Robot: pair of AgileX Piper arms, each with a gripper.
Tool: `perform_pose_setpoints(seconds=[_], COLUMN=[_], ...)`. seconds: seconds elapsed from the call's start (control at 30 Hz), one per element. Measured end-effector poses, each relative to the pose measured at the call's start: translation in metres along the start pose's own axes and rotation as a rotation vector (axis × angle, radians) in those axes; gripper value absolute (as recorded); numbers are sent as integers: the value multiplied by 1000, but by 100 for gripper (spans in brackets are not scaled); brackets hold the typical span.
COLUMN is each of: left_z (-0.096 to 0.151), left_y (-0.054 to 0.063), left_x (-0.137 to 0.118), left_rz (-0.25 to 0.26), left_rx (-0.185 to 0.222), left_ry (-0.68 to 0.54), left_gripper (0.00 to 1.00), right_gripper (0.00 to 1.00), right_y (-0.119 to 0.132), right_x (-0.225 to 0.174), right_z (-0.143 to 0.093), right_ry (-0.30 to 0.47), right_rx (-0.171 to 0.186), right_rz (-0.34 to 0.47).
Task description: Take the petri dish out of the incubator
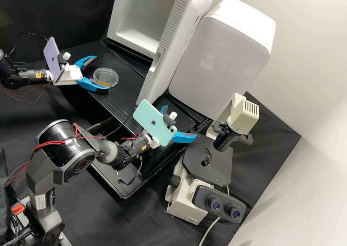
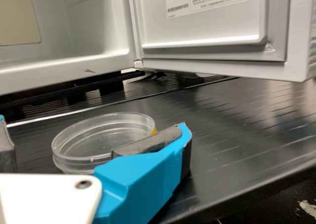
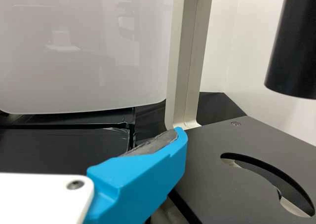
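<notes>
We see petri dish [image 1: 106, 77] on black tabletop [image 1: 123, 98], just outside open incubator [image 1: 144, 18]. Left gripper [image 1: 99, 73] fingers [image 2: 148, 174] spread wide, flanking dish, gripping nothing. We judge it light, brittle, slick plastic: pinch opposite rim walls gently.

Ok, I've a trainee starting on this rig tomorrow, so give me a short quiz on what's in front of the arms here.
1. True or false: the petri dish lies inside the incubator.
2. The left arm's jaws are: A) shut on the dish, B) open with the dish between them, C) inside the incubator.
3. Fill in: the right arm's jaws are beside the black stage of the ____.

Key:
1. False. It lies on the black tray in front of the open door.
2. B.
3. Microscope.
</notes>
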State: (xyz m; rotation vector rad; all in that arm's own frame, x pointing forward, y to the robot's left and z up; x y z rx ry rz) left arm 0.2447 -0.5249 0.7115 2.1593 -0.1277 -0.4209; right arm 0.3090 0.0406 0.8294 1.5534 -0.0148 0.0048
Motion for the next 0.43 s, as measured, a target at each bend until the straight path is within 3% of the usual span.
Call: perform_pose_setpoints(seconds=[0.43], left_z=[12], left_y=[-11], left_x=[-18], left_rz=[-10], left_rx=[-68], left_ry=[-63], left_gripper=[100], right_gripper=[100], right_y=[0], right_x=[0], right_z=[0], right_ry=[0], right_rx=[0], right_rz=[0])
